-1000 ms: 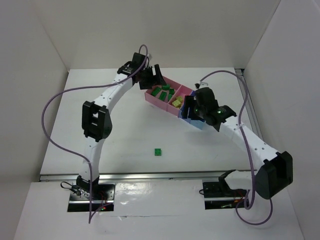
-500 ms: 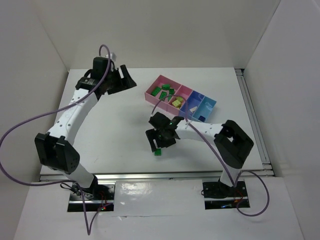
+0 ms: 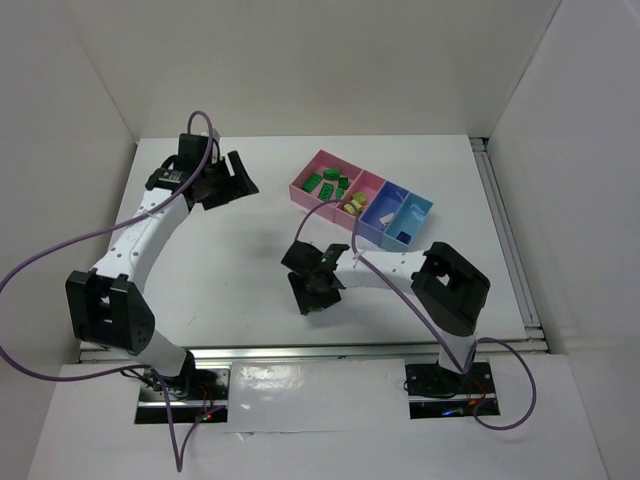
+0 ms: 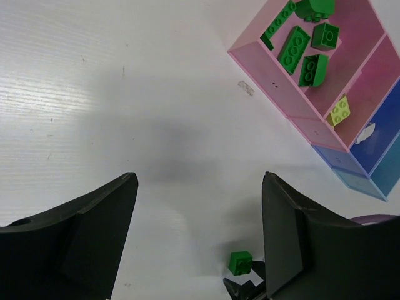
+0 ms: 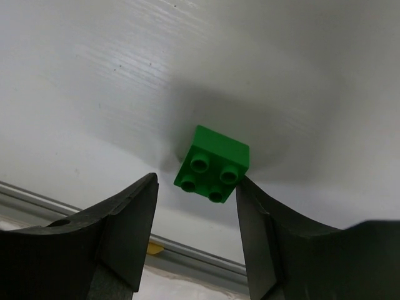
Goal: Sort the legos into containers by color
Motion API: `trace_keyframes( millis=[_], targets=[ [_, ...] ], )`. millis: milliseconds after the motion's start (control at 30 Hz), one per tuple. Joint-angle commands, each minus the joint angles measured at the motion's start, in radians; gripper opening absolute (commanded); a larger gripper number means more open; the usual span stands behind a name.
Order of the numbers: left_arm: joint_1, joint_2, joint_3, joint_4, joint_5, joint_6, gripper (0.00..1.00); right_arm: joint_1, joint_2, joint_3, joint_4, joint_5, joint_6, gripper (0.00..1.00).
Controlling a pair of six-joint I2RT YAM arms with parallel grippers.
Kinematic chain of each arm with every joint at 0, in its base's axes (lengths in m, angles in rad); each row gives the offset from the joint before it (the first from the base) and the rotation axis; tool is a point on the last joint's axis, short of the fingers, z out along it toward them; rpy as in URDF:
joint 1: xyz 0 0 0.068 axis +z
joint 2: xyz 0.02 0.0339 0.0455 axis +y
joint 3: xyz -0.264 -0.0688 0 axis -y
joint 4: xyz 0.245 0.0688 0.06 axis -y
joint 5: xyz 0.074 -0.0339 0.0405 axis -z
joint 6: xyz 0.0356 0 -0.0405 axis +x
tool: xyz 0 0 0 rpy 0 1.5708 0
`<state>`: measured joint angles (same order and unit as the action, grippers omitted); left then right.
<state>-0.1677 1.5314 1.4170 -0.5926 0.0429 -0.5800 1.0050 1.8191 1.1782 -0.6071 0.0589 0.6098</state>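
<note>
One green lego (image 5: 213, 164) lies on the white table near its front edge, studs toward the right wrist camera. My right gripper (image 5: 195, 182) is open and straddles it, with the right finger (image 5: 262, 212) at the brick's corner. In the top view this gripper (image 3: 312, 295) hides most of the brick. My left gripper (image 3: 236, 181) is open and empty, high over the left rear table. In its wrist view the green lego (image 4: 240, 262) lies far below the left gripper (image 4: 200, 181). The large pink tray (image 3: 308, 184) holds several green legos. The smaller pink tray (image 3: 368, 192) holds pale yellow ones.
The blue tray (image 3: 392, 195) and the light blue tray (image 3: 424, 206) end the row at the back right; a white scrap (image 4: 367, 130) lies in the blue one. A metal rail (image 5: 187, 256) runs along the table's front edge, just beyond the brick.
My right gripper has swung from the trays to the front of the table and come down around the green lego. My left arm has pulled back from the pink tray to the left rear.
</note>
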Motion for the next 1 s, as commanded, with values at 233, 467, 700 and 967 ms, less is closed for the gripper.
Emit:
trace_keyframes(
  millis=[233, 467, 700, 967],
  targets=[
    [0.022, -0.060, -0.030, 0.027, 0.014, 0.005, 0.82, 0.009, 0.025, 0.133, -0.042, 0.136, -0.008, 0.26],
    [0.033, -0.060, -0.039, 0.027, 0.041, -0.006, 0.82, -0.114, -0.006, 0.282, -0.056, 0.199, -0.097, 0.26],
    [0.053, -0.051, -0.030, 0.004, -0.014, 0.014, 0.82, -0.299, 0.183, 0.652, -0.066, 0.313, -0.238, 0.27],
    [0.137, -0.073, -0.021, -0.006, -0.012, 0.048, 0.84, -0.420, 0.471, 1.083, -0.128, 0.340, -0.283, 0.38]
  ],
)
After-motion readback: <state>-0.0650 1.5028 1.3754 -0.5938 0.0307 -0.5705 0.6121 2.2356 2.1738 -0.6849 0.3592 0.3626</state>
